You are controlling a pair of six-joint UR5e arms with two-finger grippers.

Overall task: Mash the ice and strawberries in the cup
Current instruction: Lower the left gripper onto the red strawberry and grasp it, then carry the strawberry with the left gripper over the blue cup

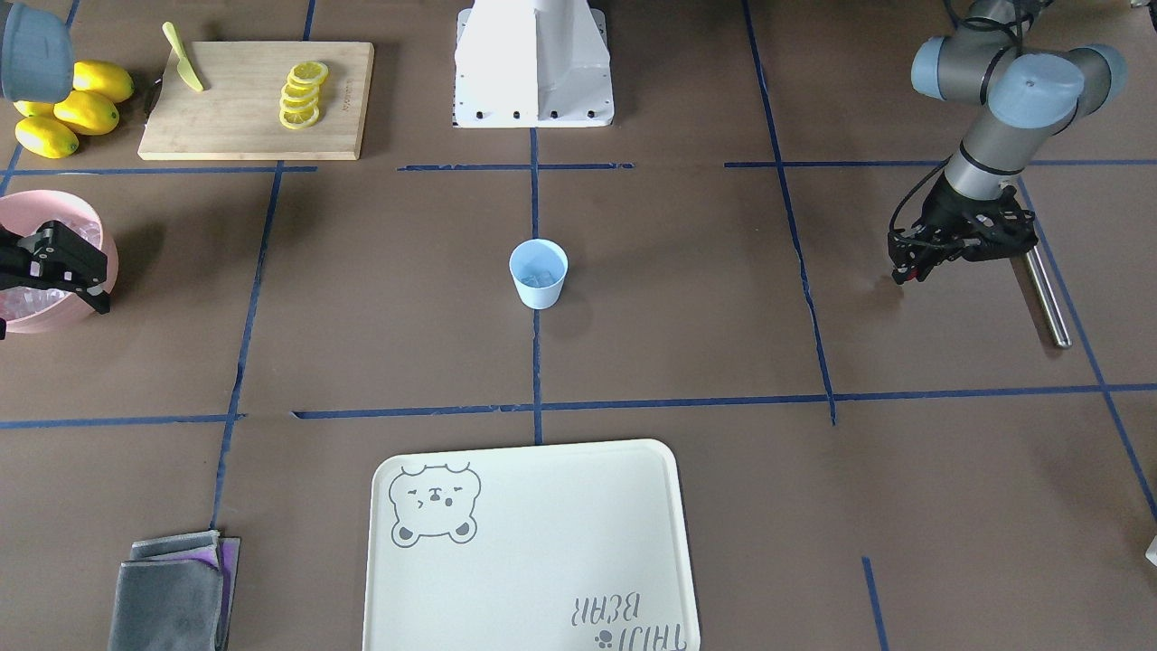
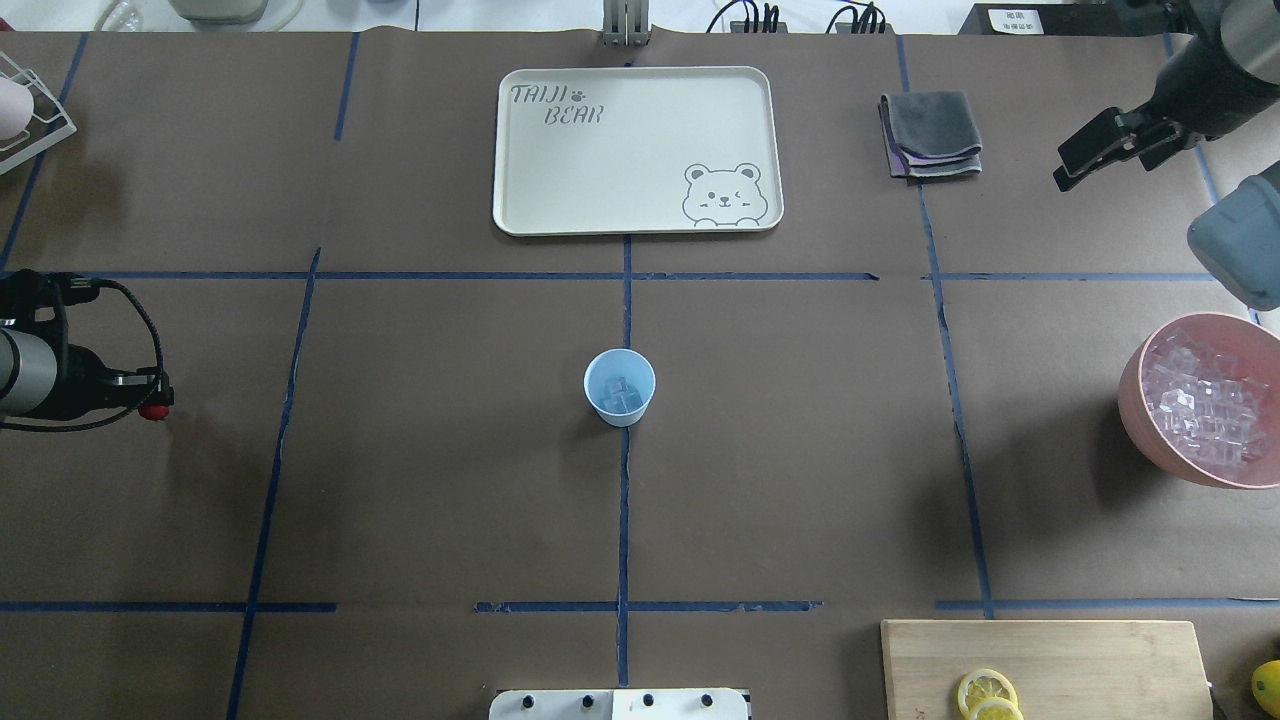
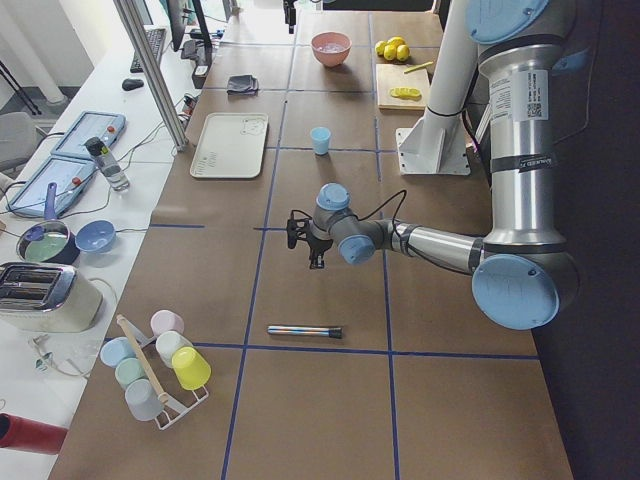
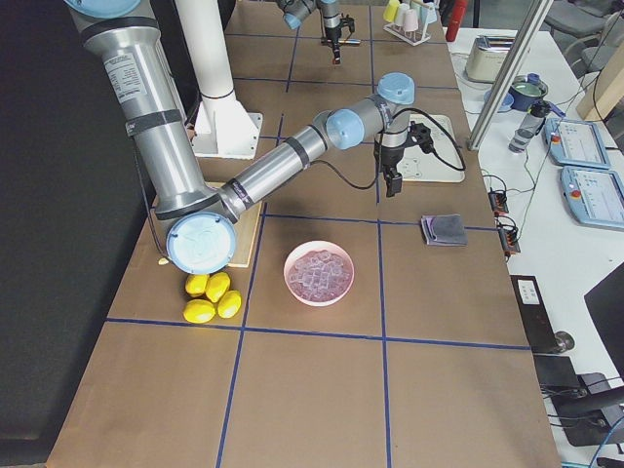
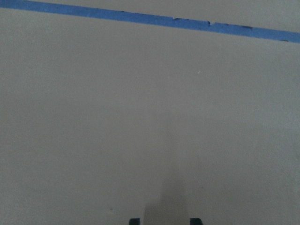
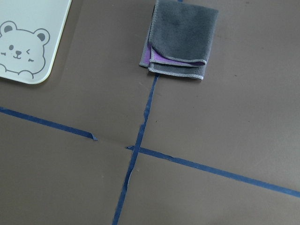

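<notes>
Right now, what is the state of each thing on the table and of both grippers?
cup, upright, ice cubes inside
pink bowl, upright, full of ice
left gripper, mostly closed, empty, above bare table
right gripper, open, empty
metal rod, lying flat, untouched
towel, folded
lemon slices, cut, overlapping on the board

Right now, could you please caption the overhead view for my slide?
Cup with ice at table centre; left gripper and right gripper at opposite sides.
</notes>
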